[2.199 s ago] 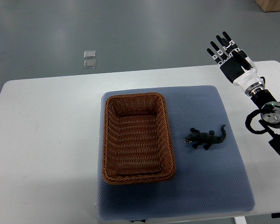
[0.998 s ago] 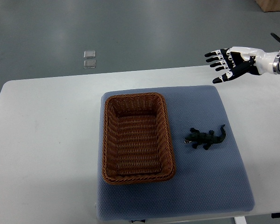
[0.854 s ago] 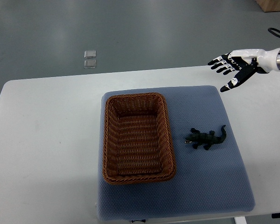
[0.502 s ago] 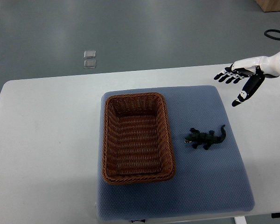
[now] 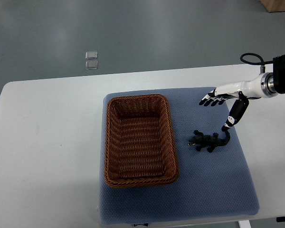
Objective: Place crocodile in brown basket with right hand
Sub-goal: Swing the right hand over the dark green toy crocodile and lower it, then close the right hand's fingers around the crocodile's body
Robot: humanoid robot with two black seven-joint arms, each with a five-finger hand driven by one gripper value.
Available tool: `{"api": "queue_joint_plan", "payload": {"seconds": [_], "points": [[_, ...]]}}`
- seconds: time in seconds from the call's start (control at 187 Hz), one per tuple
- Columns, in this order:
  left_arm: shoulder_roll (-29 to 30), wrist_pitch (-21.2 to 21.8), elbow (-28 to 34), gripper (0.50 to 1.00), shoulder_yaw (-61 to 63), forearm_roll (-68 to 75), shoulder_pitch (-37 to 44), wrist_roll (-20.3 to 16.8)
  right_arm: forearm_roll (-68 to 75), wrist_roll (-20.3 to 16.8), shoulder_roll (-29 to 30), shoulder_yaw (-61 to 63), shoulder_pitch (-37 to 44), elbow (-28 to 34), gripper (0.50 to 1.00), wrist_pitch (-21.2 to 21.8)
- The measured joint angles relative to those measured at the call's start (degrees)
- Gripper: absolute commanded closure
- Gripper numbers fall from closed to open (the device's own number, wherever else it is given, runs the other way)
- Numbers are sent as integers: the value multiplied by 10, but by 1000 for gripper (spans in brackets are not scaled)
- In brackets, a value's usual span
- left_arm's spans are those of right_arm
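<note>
Right hand (image 5: 228,97) spread, empty, thumb tip nr tail of crocodile (image 5: 208,140), which lies on blue mat (image 5: 194,190) near brown basket (image 5: 137,97). Reach step; next: lower & close round body.

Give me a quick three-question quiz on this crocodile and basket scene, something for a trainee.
1. True or false: the crocodile lies inside the brown basket.
2. What does the crocodile lie on? A: bare white table. B: blue mat. C: the floor.
3. Fill in: the right hand hangs above the crocodile's tail end with its fingers ____ and holding nothing.

Key: 1 false, it lies to the right of the basket; 2 B; 3 spread.
</note>
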Motion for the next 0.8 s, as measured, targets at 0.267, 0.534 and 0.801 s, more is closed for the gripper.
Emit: {"api": "queue_joint_plan", "payload": {"seconds": [0.267,0.534,0.801], "points": [[0,0,0,500,0,0,1,0,-23,3,27,-2,-29,-4,574,0],[0,2,0,500,0,0,1,0,-51,13,48,-2,-51,-19,579,0],[0,1,-1,500,0,0,2,0,-66,24,58,-2,-68,-33,587,0]]}}
